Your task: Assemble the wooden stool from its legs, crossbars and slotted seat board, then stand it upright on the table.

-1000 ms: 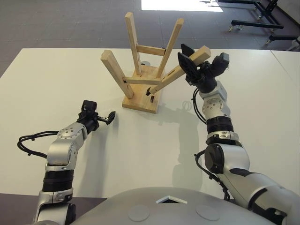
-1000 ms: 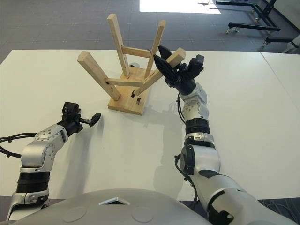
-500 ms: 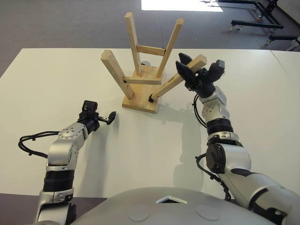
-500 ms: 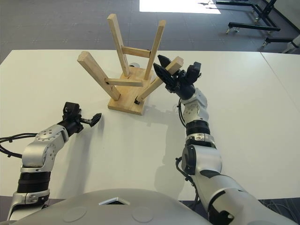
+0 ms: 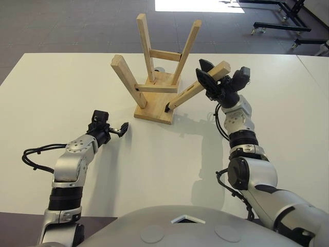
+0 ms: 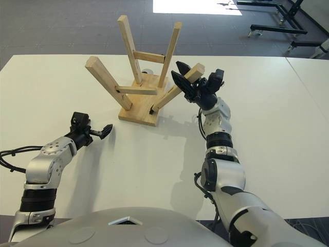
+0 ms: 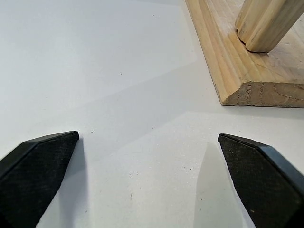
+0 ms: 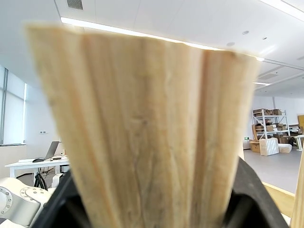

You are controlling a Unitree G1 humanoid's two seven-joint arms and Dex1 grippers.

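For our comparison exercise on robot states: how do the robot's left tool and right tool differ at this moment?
The left tool is open and empty; the right tool is shut on a stool leg. The left tool is low over the table, short of the seat board; the right tool is raised, near the leg's upper end. Both are black two-finger tools.

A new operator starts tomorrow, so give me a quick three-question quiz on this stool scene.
1. True or false: the seat board lies flat on the table.
2. Which gripper holds the tilted leg? A: left gripper. B: right gripper.
3. Fill in: the left gripper is ___ (open or shut).
Key: 1 true; 2 B; 3 open.
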